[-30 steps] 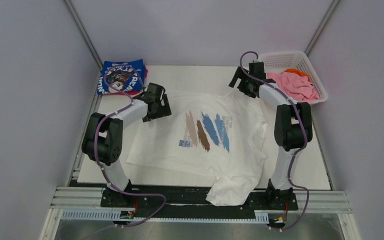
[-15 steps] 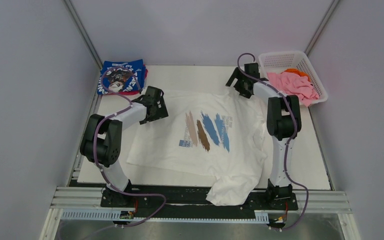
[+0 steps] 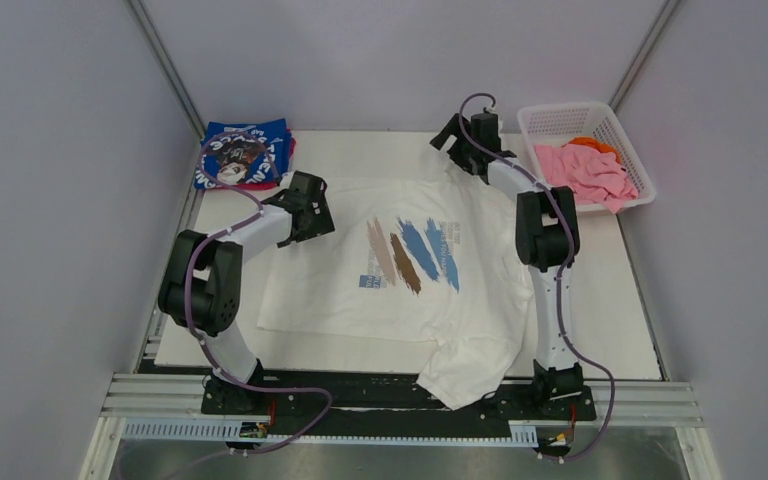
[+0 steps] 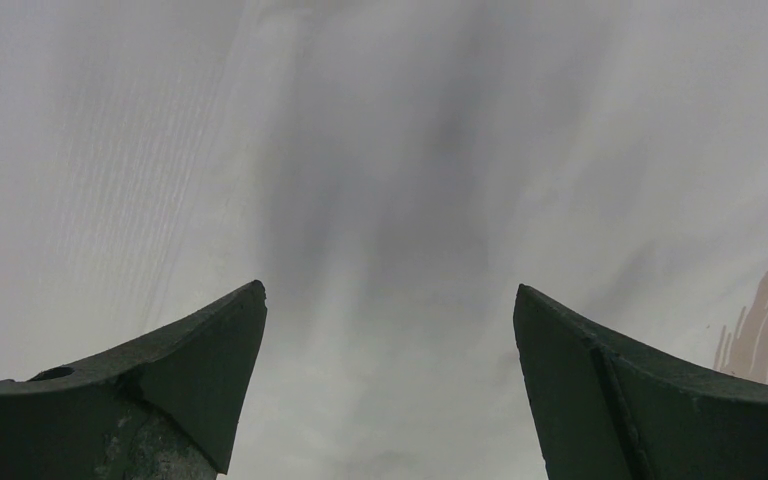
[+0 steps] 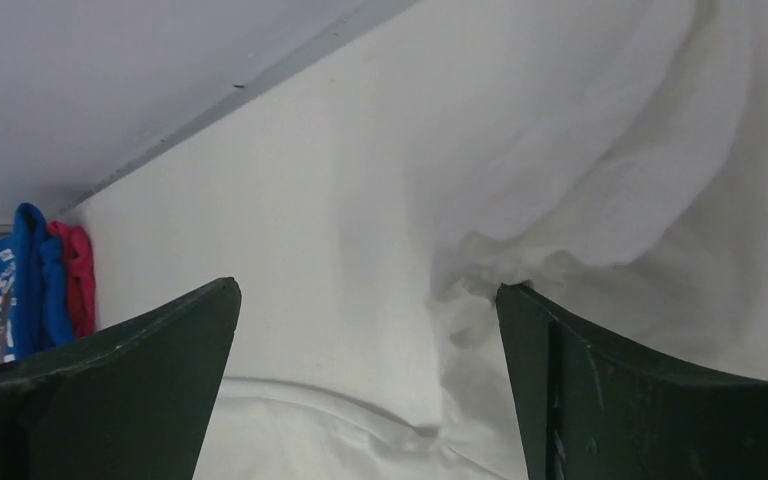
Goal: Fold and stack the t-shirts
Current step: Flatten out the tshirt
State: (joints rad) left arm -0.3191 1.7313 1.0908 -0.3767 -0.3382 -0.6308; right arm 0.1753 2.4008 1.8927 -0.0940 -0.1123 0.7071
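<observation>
One orange t-shirt under pink t-shirt

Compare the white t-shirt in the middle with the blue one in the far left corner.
The white t-shirt lies spread open, one part drooping over the table's near edge; the blue t-shirt is folded compactly. The white t-shirt carries brown and blue diagonal streaks; the blue t-shirt, white lettering around a dark picture. The white t-shirt lies on the table; the blue t-shirt tops a red cloth. Both lie print up.
</observation>
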